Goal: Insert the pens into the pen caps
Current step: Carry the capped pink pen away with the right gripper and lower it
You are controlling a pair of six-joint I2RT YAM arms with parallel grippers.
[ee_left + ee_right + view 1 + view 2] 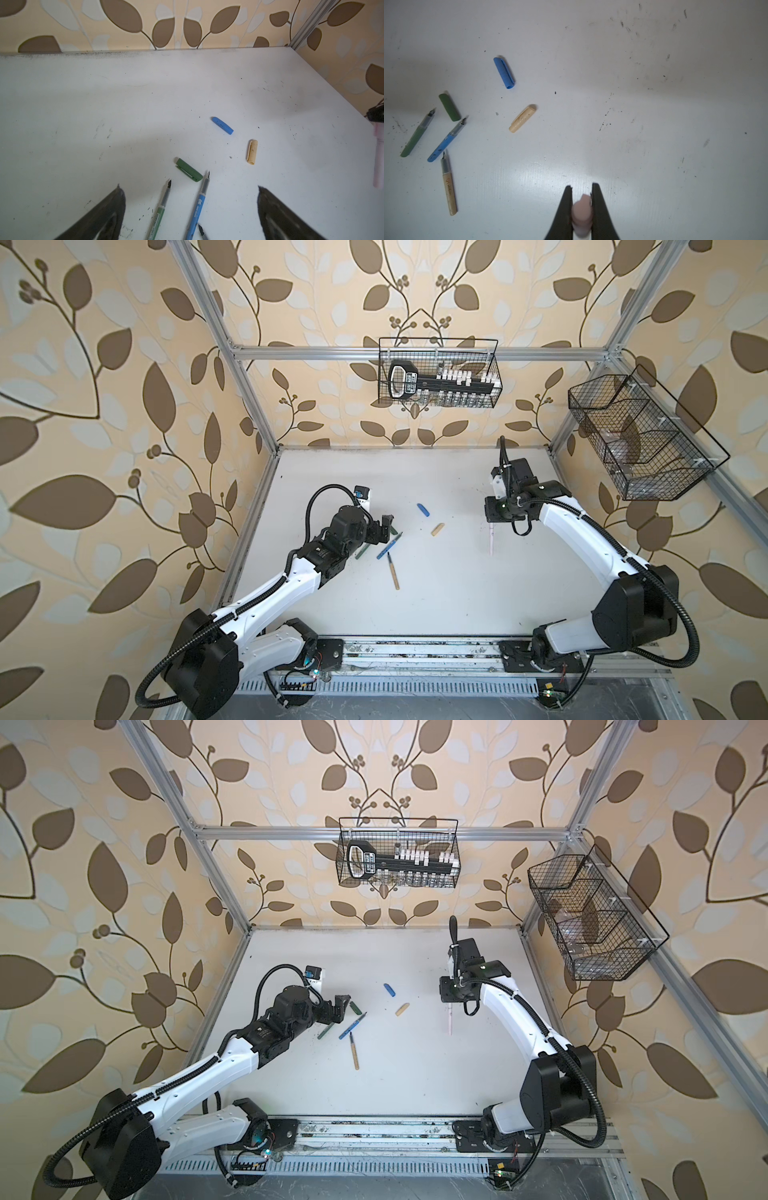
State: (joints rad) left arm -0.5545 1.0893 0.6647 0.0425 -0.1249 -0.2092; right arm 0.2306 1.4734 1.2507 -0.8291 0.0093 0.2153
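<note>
We work over a flat white tabletop (pixel 457 597) speckled with dark marks. The left end effector (pixel 189 188) hangs over its left half with its black fingers spread wide and nothing between them. In the left wrist view the nibbed ends of three pens lie on the surface between the fingers.

The right end effector (pixel 581 186) is on the right side, pointed down, with its fingers pressed onto a pale pink plastic pen (pixel 581 214). In both top views this pale pink pen (pixel 491 540) hangs from the fingers toward the tabletop. We cannot tell whether its lower end touches the surface, nor whether the stepped pink end between the fingers is a cap.

Three uncapped pens lie flat just beside the left end effector. The slim green pen (pixel 415 139) and the slim blue pen (pixel 446 141) lie nearly parallel with their dark nibs pointing the same way. The slim tan pen (pixel 449 187) points its nib at the rear end of the blue pen, just beside it.

The short dark green cap (pixel 449 107) lies between the nibs of the green pen and the blue pen. Its end is close to the blue pen's nib.

The short blue cap (pixel 504 72) and the short tan cap (pixel 522 119) lie near mid-tabletop, apart from each other. Both are between the pen cluster and the right end effector, and the blue cap is nearer the back wall.
</note>
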